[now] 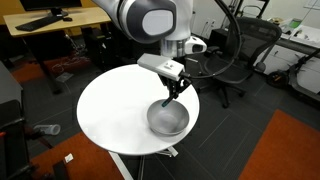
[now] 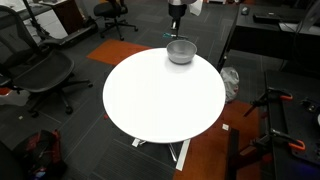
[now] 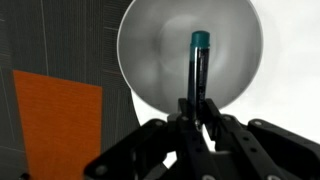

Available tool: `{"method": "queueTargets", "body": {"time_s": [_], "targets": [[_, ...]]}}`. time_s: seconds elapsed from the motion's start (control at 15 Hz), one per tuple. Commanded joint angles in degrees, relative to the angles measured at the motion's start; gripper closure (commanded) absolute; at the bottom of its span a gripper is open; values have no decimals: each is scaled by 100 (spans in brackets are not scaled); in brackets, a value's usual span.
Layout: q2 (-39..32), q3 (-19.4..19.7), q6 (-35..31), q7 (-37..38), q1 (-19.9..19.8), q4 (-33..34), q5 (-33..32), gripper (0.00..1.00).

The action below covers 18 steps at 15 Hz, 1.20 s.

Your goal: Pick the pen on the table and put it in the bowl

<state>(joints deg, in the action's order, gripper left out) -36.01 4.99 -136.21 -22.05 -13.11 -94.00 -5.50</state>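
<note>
Wrist view: end effector point(image 3: 197, 108) pinching pen point(image 3: 199, 62) by its lower end. Pen sticks up-frame from fingertips, over bowl point(image 3: 150, 50) interior, top center. In both exterior views end effector hangs just above bowl, nr table point(image 1: 110, 115) edge.

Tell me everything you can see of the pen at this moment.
In the wrist view the pen is a thin dark stick with a teal tip. It is clamped in the gripper, pointing away from the camera over the inside of the metal bowl. Whether its tip touches the bowl cannot be told.
</note>
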Motion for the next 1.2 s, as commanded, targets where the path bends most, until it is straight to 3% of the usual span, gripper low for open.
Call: {"method": "queueTargets", "body": {"time_s": [0.0, 0.53, 0.6, 0.67, 0.8, 1.13], "targets": [[145, -67, -414, 102, -152, -396, 137, 95], [-57, -61, -456, 137, -245, -429, 279, 95], [-77, -56, -441, 160, -245, -418, 290, 56], [-89, -65, -432, 149, -257, -418, 300, 55], [-102, -70, -436, 156, -268, -422, 316, 42], [-101, -65, -455, 192, -268, -433, 317, 2]]}}
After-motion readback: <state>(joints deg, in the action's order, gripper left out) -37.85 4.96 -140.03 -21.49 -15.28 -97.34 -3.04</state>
